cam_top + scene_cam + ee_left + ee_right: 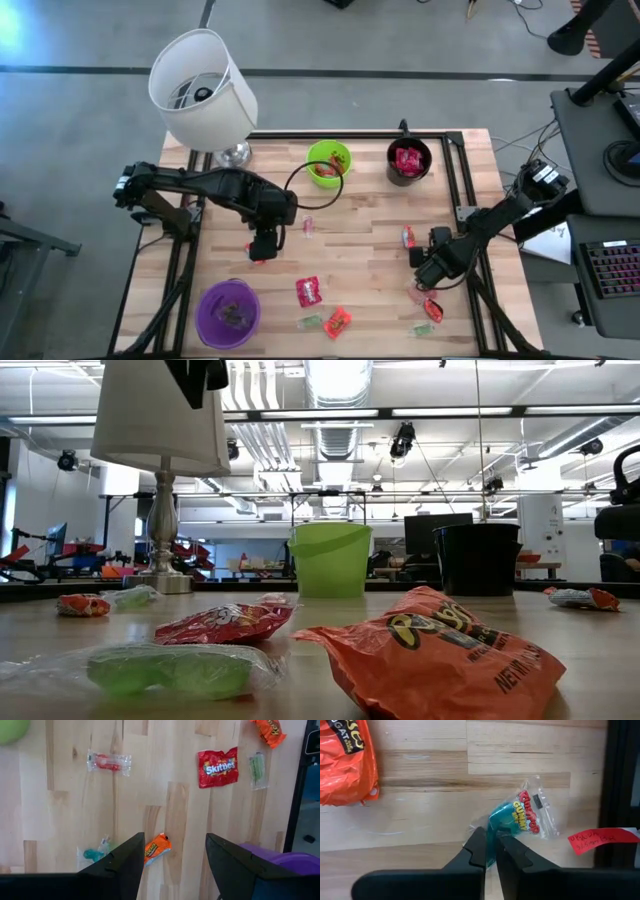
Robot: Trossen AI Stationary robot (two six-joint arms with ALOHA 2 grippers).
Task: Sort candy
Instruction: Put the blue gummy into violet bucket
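Dark fingers of the right gripper pinch a blue gummy packet at the high view's lower right. The left gripper stands part open over a small orange packet, left of centre. Other candy lies along the bottom edge.

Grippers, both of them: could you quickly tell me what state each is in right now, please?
Left gripper: part open, holding nothing, above a small orange candy packet.
Right gripper: shut on the blue gummy candy packet near the table's right edge.
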